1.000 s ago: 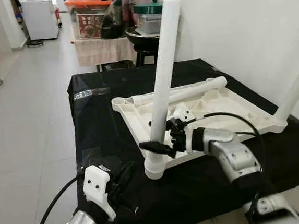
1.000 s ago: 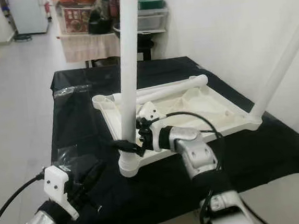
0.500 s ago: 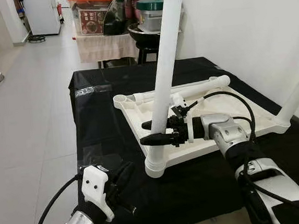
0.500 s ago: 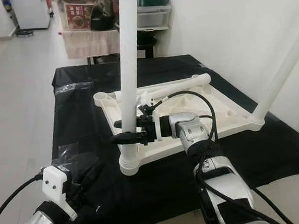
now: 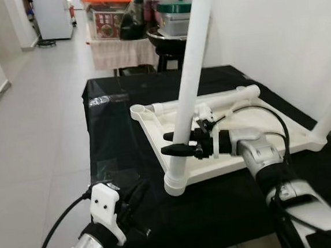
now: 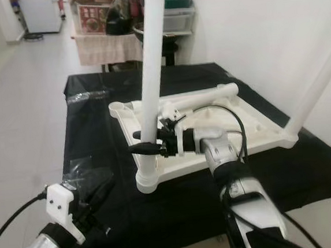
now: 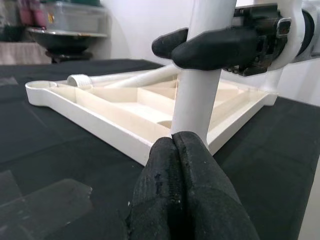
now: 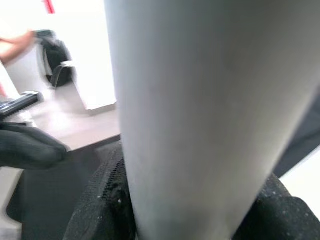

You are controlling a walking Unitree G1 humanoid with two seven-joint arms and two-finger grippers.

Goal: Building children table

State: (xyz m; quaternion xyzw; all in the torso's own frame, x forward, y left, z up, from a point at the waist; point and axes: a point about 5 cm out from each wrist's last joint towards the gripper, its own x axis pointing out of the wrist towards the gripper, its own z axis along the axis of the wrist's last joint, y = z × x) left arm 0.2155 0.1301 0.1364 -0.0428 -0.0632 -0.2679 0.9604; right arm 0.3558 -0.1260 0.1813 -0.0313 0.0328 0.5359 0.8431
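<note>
Right gripper (image 5: 176,144) clamped on white table leg (image 5: 188,87) at the near corner socket (image 5: 177,185) of the inverted tabletop (image 5: 252,116).

The tabletop lay upside down on the black-covered table (image 5: 122,162); the leg stood in the socket, leaning slightly. The left gripper (image 7: 182,165), fingers pressed together and holding nothing, hovered low near that corner. Risk: a leaning leg could bind or pop out if pushed off-axis, and side force could slide the tabletop across the cloth, since nothing braced it. A loose leg (image 5: 210,101) lay across the tabletop's far side.
</note>
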